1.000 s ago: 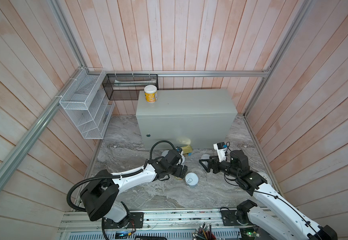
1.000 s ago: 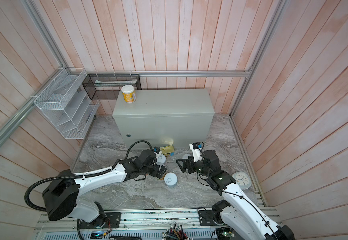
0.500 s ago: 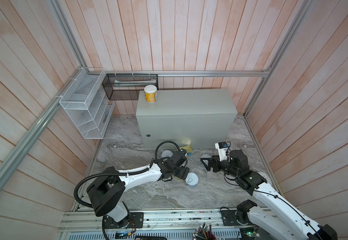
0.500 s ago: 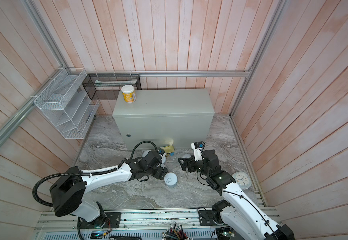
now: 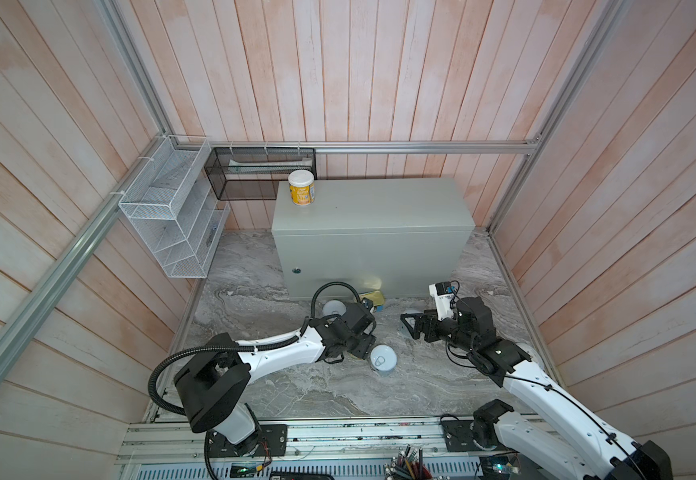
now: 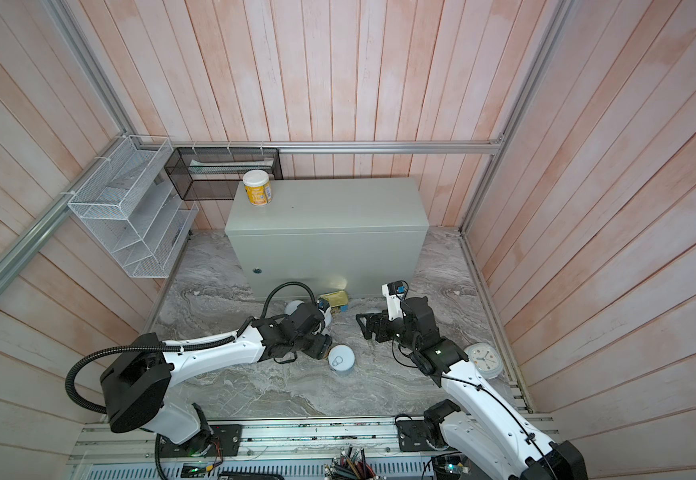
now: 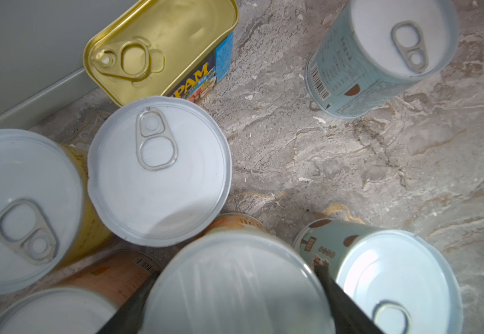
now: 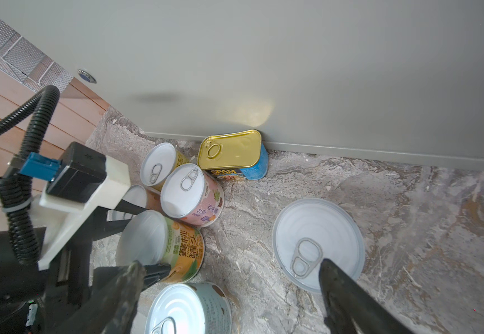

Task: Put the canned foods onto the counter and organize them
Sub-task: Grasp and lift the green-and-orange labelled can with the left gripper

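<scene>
- The orange can (image 7: 235, 289) stands upright on the marble floor (image 5: 296, 386), in a tight cluster of cans in front of the counter (image 5: 373, 208).
- The left gripper (image 7: 235, 274) is down over it with one finger against each side. Whether they truly clamp it I cannot tell.
- Packed close around it are a pink can (image 8: 191, 193), a yellow can (image 8: 160, 164) and a second orange can (image 8: 136, 196), which is half hidden behind the left arm's camera mount.
- The gold tin (image 8: 230, 151) lies flat against the foot of the counter's front, just behind the pink can.
- A blue can (image 5: 383, 359) stands just beside the left gripper, on the side nearer the arms' bases.
- A far blue can (image 8: 317, 243) stands apart from the cluster, near the right gripper (image 8: 230, 264).
- The right gripper hovers over the marble with its fingers wide apart, holding nothing. In the right wrist view one finger overlaps that can's lid, and I cannot tell whether they touch.
- The corner can (image 5: 301, 188), which has a yellow label, stands upright on the counter's flat top at its back left corner in both top views.
- A white wire rack (image 5: 167, 216) and a black mesh basket (image 5: 255, 174) hang on the walls beside that corner.
- A white clock (image 6: 483, 359) lies on the floor beside the right arm.
</scene>
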`<state>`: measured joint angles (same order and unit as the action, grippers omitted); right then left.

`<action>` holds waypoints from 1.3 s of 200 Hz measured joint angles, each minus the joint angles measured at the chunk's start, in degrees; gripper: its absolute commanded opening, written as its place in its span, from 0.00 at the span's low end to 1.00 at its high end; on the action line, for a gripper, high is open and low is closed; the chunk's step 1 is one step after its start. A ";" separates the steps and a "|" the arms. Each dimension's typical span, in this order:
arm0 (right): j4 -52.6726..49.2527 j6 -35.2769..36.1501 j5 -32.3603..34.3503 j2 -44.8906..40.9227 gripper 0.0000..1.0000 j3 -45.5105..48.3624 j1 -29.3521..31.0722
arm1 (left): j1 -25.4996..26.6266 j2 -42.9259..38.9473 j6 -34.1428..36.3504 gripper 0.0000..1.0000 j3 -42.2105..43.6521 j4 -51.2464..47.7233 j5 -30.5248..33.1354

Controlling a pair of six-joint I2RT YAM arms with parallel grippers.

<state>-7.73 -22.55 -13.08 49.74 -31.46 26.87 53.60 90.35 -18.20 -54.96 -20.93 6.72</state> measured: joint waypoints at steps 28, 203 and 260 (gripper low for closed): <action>0.02 0.02 0.02 -0.02 0.94 0.00 0.00 | 0.00 0.04 0.04 0.60 -1.29 -2.47 -0.02; 17.11 10.29 0.46 -1.75 0.94 4.85 12.81 | -11.02 -1.29 4.48 0.50 -29.27 -21.66 -13.09; 22.82 12.02 1.27 -2.25 0.94 4.85 13.18 | -11.02 0.52 4.85 0.50 -35.50 -23.50 -20.72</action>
<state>15.09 -10.52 -11.81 47.48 -26.61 40.05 42.59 90.87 -13.34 -90.45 -44.42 -14.00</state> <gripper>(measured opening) 0.942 0.763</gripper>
